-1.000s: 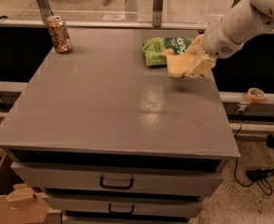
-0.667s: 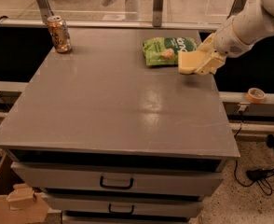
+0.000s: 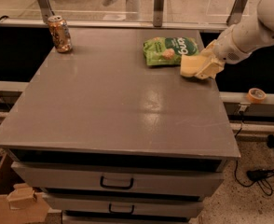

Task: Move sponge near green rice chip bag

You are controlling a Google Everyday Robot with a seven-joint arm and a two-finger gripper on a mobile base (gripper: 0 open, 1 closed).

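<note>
We are seeing the gripper hanging at the right of the frame, over the far right edge of the table. Its cream fingers are opening and letting go of the sponge. The sponge is sitting just right of the bag in the upper right, seemingly touching the bag's corner. Whether it is resting on the table or floating just above it, we cannot tell. A can is standing upright in the upper left, well apart from both.
</note>
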